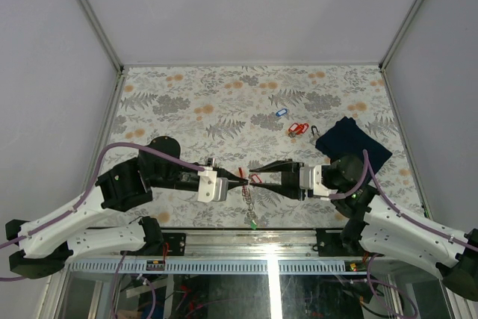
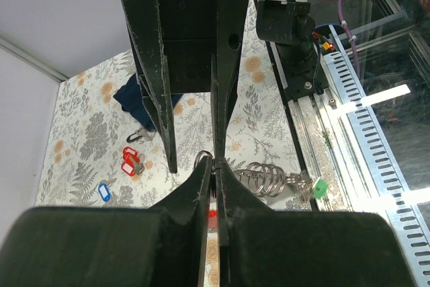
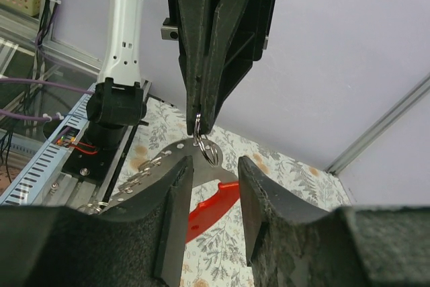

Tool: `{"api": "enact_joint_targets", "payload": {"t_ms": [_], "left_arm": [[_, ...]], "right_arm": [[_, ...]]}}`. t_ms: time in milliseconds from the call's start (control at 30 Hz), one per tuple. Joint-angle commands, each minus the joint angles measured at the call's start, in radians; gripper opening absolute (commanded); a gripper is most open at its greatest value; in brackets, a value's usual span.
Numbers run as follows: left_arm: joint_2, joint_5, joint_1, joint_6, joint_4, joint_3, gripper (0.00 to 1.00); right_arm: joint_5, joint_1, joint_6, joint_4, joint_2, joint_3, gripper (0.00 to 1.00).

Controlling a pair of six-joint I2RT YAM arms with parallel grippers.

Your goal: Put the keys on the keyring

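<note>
Left gripper (image 1: 240,182) is clamped on the keyring (image 3: 205,150), mid-near over the surface, just left of the right gripper (image 1: 259,178). Right jaws are partway apart w/ nothing between em. The red piece past the jaws hangs with the keyring imo.

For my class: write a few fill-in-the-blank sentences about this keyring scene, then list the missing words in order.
The left gripper is shut on a small metal ____.
The tag at the free end of the chain is ____.
The key lying farthest from the arms has a ____ tag.
The navy cloth lies on the ____ arm's side.
Missing words: ring, green, blue, right.
</note>
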Motion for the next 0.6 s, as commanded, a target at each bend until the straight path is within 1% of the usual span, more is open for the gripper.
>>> {"api": "enact_joint_targets", "payload": {"t_ms": [0,200,267,367,467,567], "left_arm": [[-0.004,0.015,0.004,0.011,0.040,0.039,0.00],[-0.003,0.016,0.003,0.013,0.039,0.040,0.00],[-0.003,0.015,0.004,0.013,0.039,0.039,0.00],[-0.005,0.011,0.003,0.012,0.038,0.040,0.00],[-0.014,0.008,0.003,0.003,0.038,0.039,0.00],[-0.037,0.014,0.003,-0.025,0.060,0.028,0.00]], "right_arm": [[-0.002,0.023,-0.025,0.058,0.010,0.055,0.39],[0.000,0.045,-0.028,0.058,0.034,0.065,0.27],[0.002,0.050,-0.025,0.065,0.038,0.064,0.22],[0.002,0.054,-0.015,0.061,0.037,0.070,0.11],[0.033,0.054,0.007,-0.018,0.031,0.102,0.02],[0.073,0.054,0.024,-0.163,0.018,0.156,0.00]]}}
